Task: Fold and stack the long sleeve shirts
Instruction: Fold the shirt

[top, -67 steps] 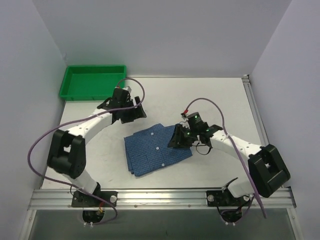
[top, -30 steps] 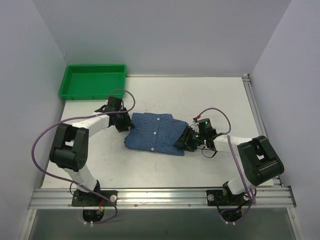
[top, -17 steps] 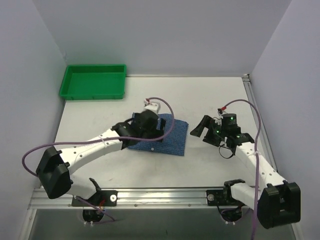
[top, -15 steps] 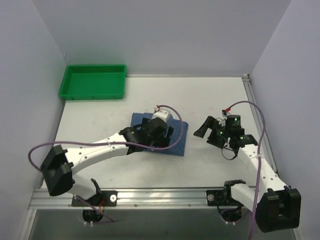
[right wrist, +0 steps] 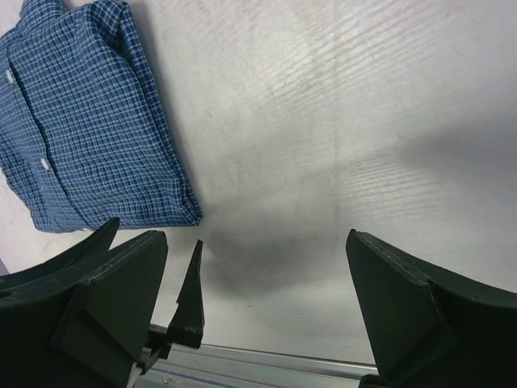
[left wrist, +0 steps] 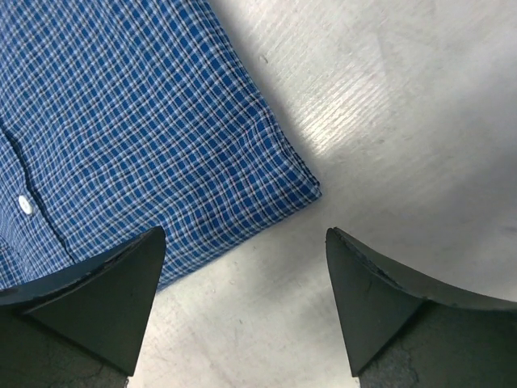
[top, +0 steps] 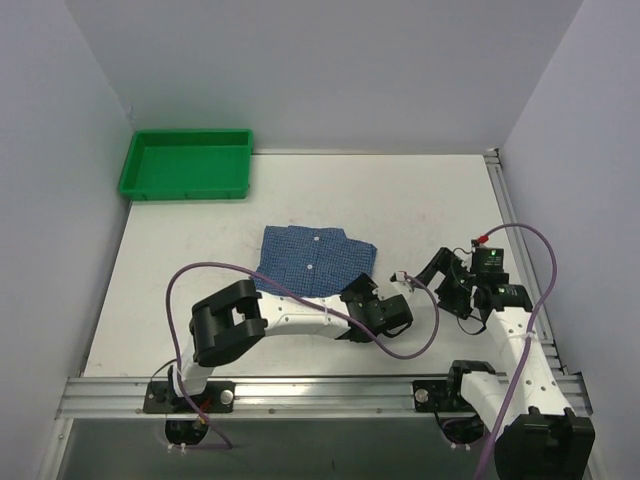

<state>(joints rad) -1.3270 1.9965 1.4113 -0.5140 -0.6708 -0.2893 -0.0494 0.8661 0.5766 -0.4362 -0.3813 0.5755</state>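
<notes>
One long sleeve shirt [top: 315, 260], blue fine-checked with small white buttons, lies folded flat in the middle of the table. In the left wrist view the shirt [left wrist: 137, 121] fills the upper left, its corner just above my left gripper [left wrist: 244, 236]. That gripper [top: 385, 314] is open over bare table at the shirt's near right corner, holding nothing. My right gripper [top: 442, 280] is open to the right of the shirt, apart from it. The right wrist view has the shirt [right wrist: 89, 129] at upper left, well beyond the open right gripper [right wrist: 257, 236].
A green plastic tray [top: 185, 165] stands at the back left corner. The metal rail [top: 320, 395] runs along the near edge, and this rail [right wrist: 258, 364] also shows at the bottom of the right wrist view. A dark finger of the left gripper [right wrist: 192, 291] pokes in there.
Both grippers have opened and let go of the shirt, which now lies folded. The left arm swung round to the shirt's near right corner; the right arm drew back to the right.
</notes>
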